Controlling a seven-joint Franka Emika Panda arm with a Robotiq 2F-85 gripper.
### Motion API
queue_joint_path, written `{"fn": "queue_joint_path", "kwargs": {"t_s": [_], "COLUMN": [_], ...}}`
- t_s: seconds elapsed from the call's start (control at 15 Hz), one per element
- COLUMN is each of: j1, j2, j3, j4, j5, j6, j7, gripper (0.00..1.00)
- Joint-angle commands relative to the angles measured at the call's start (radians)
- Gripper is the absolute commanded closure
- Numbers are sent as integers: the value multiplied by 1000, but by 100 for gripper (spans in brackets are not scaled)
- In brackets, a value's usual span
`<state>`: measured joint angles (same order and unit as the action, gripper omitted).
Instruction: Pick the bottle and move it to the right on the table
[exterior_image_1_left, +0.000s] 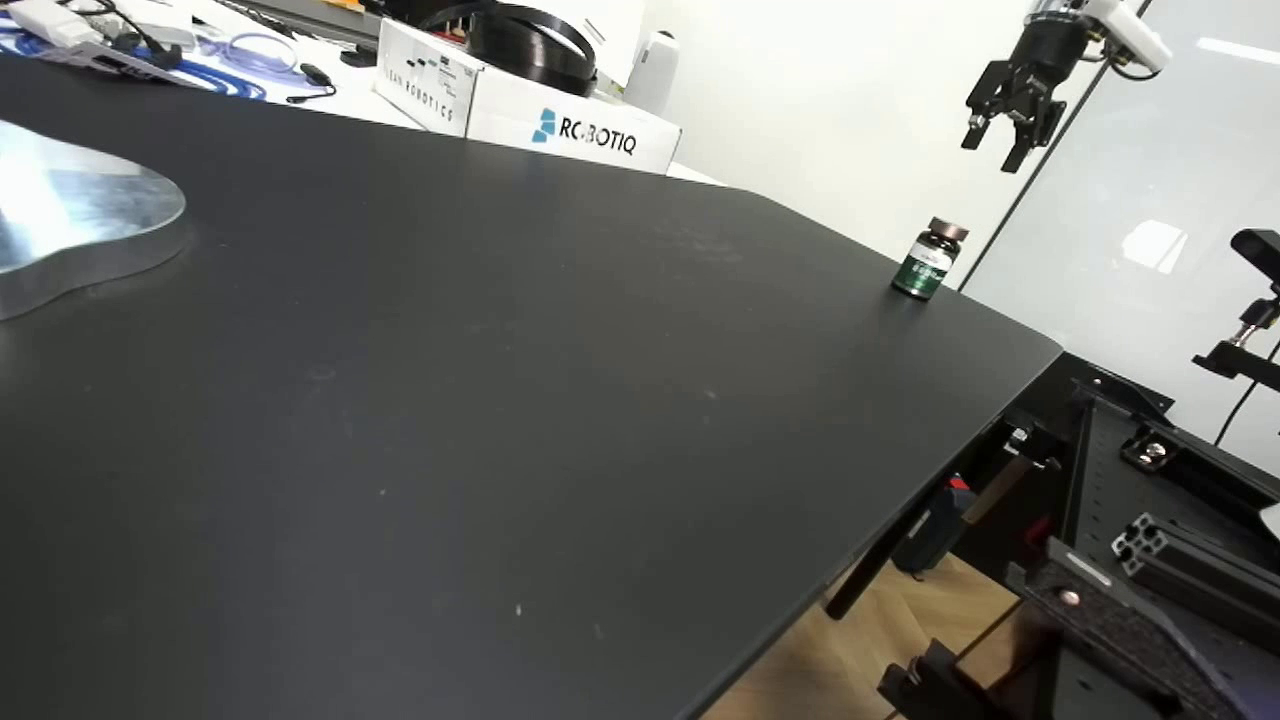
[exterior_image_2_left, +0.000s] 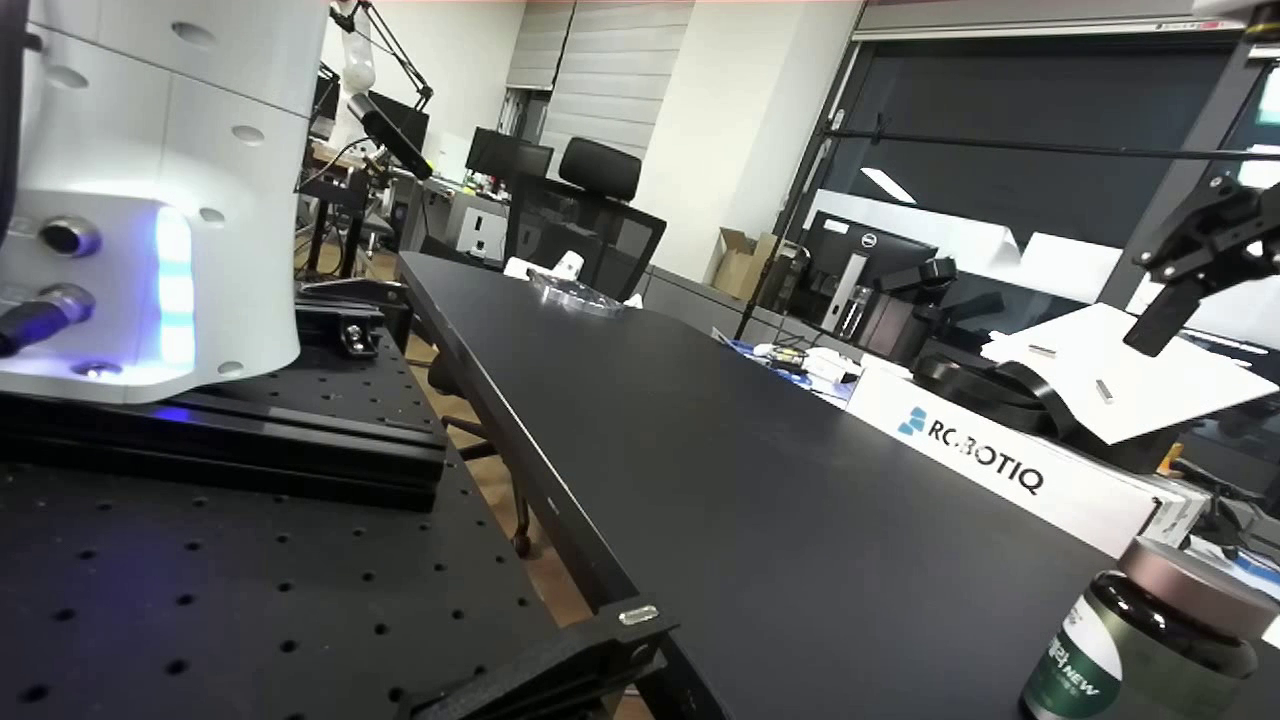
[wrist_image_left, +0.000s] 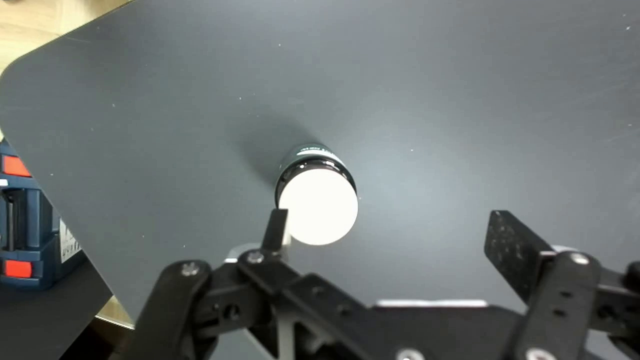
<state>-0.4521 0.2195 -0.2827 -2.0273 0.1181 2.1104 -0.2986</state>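
The small dark green bottle (exterior_image_1_left: 925, 265) with a whitish label band and brownish cap stands upright on the black table (exterior_image_1_left: 500, 400), near its far right end in that exterior view. In an exterior view the bottle (exterior_image_2_left: 1140, 640) is at the bottom right corner, partly cut off. My gripper (exterior_image_1_left: 993, 150) is open and empty, above the bottle and apart from it. In the wrist view the bottle (wrist_image_left: 320, 205) shows from above, its cap glaring white. The left fingertip overlaps the cap's edge in the picture; the gripper (wrist_image_left: 387, 220) has its right finger well away from it.
A white Robotiq box (exterior_image_1_left: 575, 130) lies along the table's back edge, with cables (exterior_image_1_left: 230, 70) beside it. A shiny clear-edged plate (exterior_image_1_left: 80, 210) lies at the table's other end. The robot base (exterior_image_2_left: 200, 200) stands beside the table. A blue toolbox (wrist_image_left: 30, 225) sits below the table edge.
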Motion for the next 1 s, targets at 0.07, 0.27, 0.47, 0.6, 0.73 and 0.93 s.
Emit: {"fn": "queue_joint_path", "kwargs": {"t_s": [0.07,0.27,0.47,0.6,0.73,0.93], "j1": [14,8,1,-3,-5,-8], "j2": [-47,-18,25,62,99,147], "j3": [-20,-29,-35,-37,-38,-35], "j4": [12,21,32,39,44,50], "j5": [0,5,13,16,20,37], "j6": [-27,-12,-4,13,60,132], "j7": [3,3,7,14,43,99], "gripper": [0,0,0,0,0,0]}}
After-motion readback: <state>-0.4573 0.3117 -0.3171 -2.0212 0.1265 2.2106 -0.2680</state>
